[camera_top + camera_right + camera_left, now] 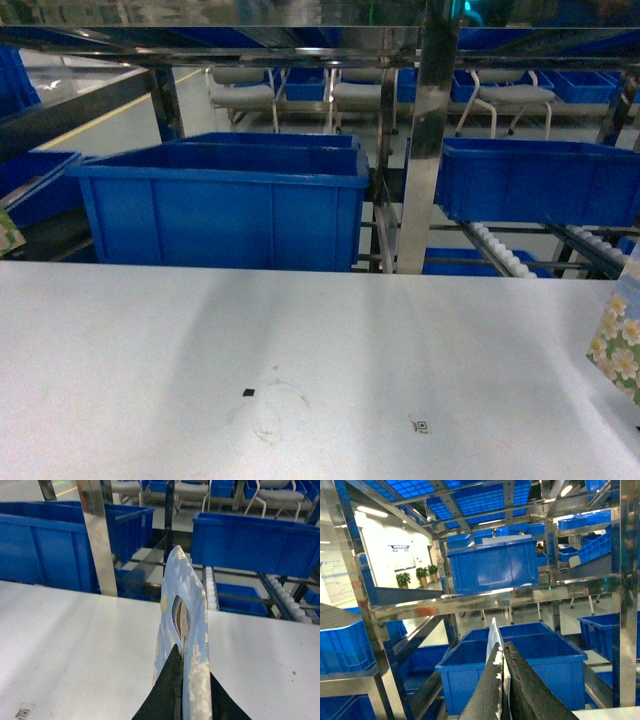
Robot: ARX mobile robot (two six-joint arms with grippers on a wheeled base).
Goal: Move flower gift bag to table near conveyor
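Clamped in my right gripper (181,680), the bag (187,630) hangs over the table (150,380) by the conveyor (500,250), unreleased; my left gripper (504,680) seems shut on another bag's edge.

Flower gift bag (620,340) cropped at edge
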